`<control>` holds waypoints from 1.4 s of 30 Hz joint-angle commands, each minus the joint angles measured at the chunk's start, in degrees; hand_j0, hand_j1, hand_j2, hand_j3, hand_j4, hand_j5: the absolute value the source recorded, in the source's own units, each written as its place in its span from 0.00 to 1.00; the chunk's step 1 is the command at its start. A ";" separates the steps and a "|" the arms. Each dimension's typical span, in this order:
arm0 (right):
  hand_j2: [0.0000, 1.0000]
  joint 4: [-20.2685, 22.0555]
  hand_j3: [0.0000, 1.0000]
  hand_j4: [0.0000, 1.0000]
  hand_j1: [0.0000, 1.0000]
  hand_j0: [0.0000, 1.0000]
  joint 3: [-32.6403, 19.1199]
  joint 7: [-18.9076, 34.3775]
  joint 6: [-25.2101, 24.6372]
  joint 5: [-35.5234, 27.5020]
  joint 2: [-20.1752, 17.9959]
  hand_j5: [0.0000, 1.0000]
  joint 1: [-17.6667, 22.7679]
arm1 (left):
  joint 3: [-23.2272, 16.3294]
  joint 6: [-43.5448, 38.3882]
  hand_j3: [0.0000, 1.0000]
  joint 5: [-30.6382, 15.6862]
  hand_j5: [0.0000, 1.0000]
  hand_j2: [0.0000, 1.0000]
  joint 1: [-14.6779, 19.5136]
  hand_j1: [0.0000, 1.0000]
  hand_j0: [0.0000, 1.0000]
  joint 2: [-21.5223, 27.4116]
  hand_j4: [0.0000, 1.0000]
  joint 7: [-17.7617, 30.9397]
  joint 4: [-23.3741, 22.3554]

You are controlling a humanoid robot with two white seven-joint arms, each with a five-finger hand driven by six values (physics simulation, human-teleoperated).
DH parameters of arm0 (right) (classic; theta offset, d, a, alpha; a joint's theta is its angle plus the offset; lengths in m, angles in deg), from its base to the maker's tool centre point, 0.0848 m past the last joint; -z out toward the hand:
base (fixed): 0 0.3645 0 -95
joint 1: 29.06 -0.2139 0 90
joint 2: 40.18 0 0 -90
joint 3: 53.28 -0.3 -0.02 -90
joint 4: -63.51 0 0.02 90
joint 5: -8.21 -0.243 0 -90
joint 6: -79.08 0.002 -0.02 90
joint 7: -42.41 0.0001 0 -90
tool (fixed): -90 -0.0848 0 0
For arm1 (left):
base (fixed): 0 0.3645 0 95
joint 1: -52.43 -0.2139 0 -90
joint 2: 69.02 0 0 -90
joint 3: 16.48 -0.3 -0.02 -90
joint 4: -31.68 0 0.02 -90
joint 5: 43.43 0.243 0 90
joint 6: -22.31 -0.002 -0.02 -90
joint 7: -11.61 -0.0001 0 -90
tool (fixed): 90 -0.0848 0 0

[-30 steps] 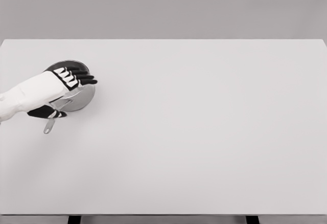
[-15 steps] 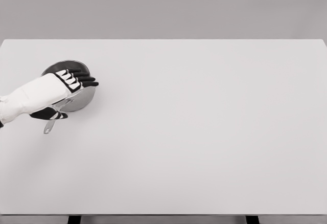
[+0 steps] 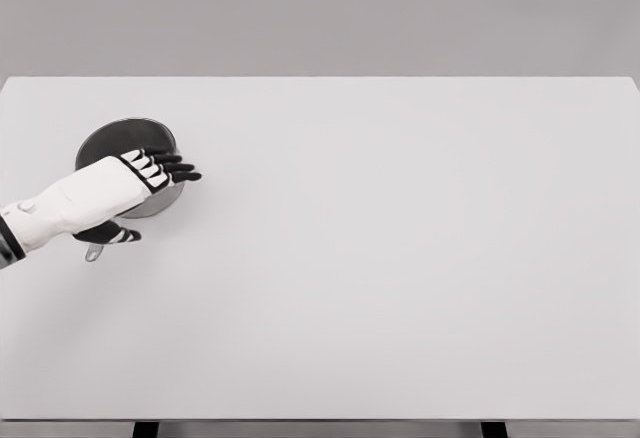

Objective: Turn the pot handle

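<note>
We see the left hand [image 3: 125, 186] over the pot [image 3: 120, 143] on the bench [image 3: 400, 258], fingers [image 3: 180, 172] spread, thumb possibly near the handle [image 3: 95, 252].

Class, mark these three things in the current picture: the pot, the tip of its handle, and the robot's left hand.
pot [image 3: 118, 140], head view, on the dark inside of the bowl.
handle tip [image 3: 94, 253], head view, on the end poking out below the hand.
left hand [image 3: 122, 183], head view, on the white back of the hand.
</note>
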 commanded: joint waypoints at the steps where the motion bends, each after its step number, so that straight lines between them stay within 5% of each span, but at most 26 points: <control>1: 1.00 0.00 1.00 1.00 1.00 1.00 0.03 0.01 0.01 0.01 -0.01 1.00 0.00 | 0.12 -0.05 1.00 -0.12 1.00 1.00 -0.09 1.00 1.00 0.22 1.00 0.01 -0.38; 26: 1.00 0.00 1.00 1.00 1.00 1.00 0.03 0.01 0.01 0.01 -0.01 1.00 0.00 | 9.44 0.12 1.00 -0.12 1.00 1.00 -6.06 1.00 1.00 3.12 1.00 0.01 -0.38; 42: 1.00 0.00 1.00 1.00 1.00 1.00 0.03 0.01 0.01 0.01 -0.01 1.00 0.00 | 14.62 5.66 1.00 -1.79 1.00 1.00 -6.06 1.00 1.00 3.38 1.00 3.70 1.11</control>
